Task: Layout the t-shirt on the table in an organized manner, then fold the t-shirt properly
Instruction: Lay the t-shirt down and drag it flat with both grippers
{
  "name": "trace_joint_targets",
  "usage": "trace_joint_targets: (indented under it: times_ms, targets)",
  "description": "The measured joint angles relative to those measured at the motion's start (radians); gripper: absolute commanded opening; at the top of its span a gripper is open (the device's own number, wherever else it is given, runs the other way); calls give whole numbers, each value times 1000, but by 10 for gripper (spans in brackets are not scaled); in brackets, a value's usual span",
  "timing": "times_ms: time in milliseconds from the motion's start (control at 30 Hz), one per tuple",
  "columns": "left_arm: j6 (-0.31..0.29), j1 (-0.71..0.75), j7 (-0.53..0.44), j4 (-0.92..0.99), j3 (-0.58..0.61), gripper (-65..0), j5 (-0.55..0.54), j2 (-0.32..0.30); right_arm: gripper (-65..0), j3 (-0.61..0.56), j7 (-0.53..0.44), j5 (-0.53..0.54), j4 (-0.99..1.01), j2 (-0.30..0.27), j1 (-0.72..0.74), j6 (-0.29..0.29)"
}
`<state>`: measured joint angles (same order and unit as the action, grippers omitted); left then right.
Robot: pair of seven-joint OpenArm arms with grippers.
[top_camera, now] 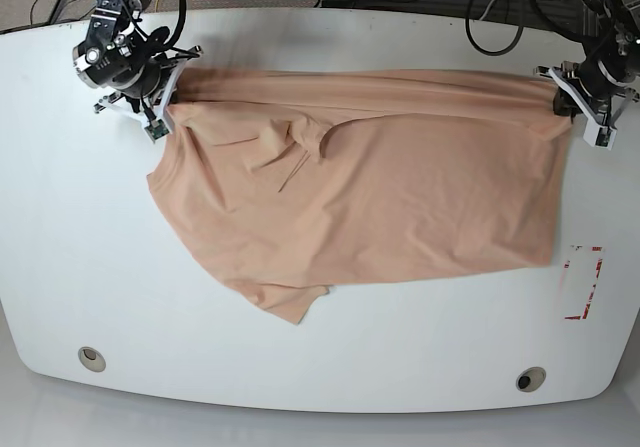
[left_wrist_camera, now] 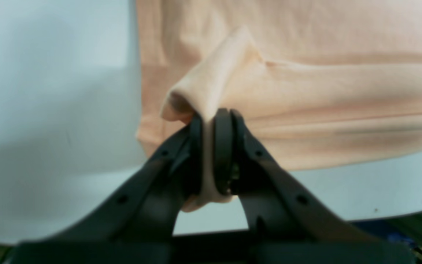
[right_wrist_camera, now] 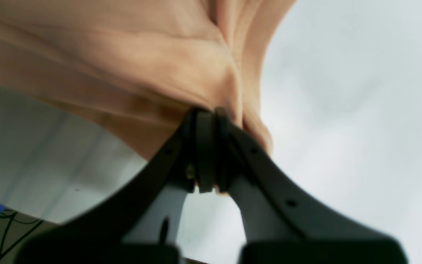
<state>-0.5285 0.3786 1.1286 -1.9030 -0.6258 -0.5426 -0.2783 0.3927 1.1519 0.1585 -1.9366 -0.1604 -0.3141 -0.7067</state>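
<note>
The pale peach t-shirt [top_camera: 380, 187] is stretched across the far half of the white table [top_camera: 320, 377], with its upper edge pulled taut between the two grippers. At the right of the base view my left gripper [top_camera: 560, 92] is shut on one corner of that edge. Up close, its black fingers [left_wrist_camera: 222, 146] pinch a fold of the t-shirt [left_wrist_camera: 324, 91] above the table [left_wrist_camera: 50, 110]. At the left of the base view my right gripper [top_camera: 168, 89] is shut on the other corner. Its wrist view shows the t-shirt [right_wrist_camera: 123, 55] bunched at the gripper [right_wrist_camera: 211, 113]. A sleeve trails toward the near edge.
A red tape outline [top_camera: 585, 282] marks the table at the right, just beyond the shirt's lower corner. Two grey grommets [top_camera: 91, 358] [top_camera: 530, 378] sit near the front edge. Cables [top_camera: 490, 12] lie behind the far edge.
</note>
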Motion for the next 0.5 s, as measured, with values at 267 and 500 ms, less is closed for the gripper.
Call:
trace_joint_targets:
  times_ms: [267, 500]
  targets:
    - [-1, 58, 0, 0, 0, -643, -1, -2, -631, 0, -3, 1, 0, 0, -45, 0]
    - [0, 80, 0, 0, 3, -385, 5, -3, -365, 0, -3, -1, -1, 0, -62, 3]
